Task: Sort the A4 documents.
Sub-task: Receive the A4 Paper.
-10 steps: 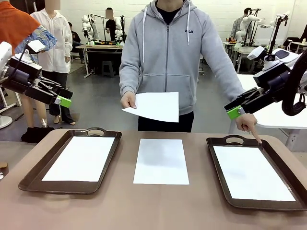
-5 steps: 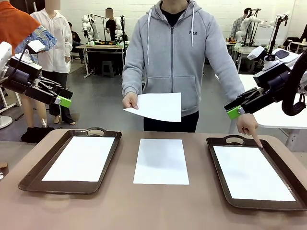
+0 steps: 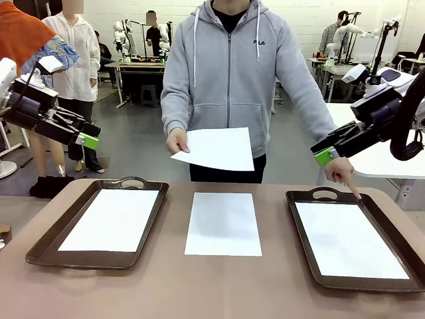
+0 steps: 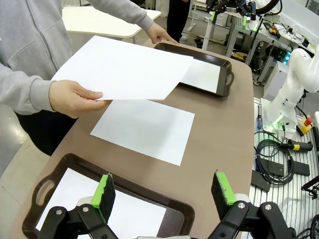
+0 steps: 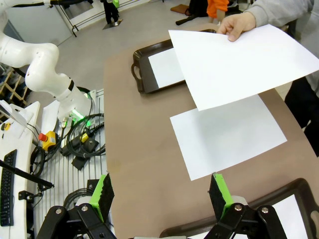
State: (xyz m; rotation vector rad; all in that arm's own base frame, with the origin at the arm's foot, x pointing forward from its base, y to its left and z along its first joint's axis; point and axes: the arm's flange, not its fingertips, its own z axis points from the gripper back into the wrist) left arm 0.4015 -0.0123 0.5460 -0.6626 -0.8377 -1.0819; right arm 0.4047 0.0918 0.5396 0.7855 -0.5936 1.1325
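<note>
A person's hand (image 3: 177, 141) is holding one A4 sheet (image 3: 216, 147) above the far edge of the worktop (image 3: 199, 286); a second sheet (image 3: 224, 223) is lying flat at the middle; the left tray (image 3: 40, 249) is carrying a third sheet (image 3: 113, 219), the right tray (image 3: 299, 226) a fourth sheet (image 3: 348, 239); the left gripper (image 3: 89, 139) and right gripper (image 3: 323, 155) are hovering at either side, jaws spread, pinching nothing.

Left tray (image 3: 41, 249) and right tray (image 3: 372, 284) sit well apart on the table (image 3: 199, 286).

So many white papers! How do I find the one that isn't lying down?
Look at the person in the grey hoodie across the brown table. Their hand holds one white sheet up in the air. The other three sheets lie flat, two in dark trays, one between them.
</note>
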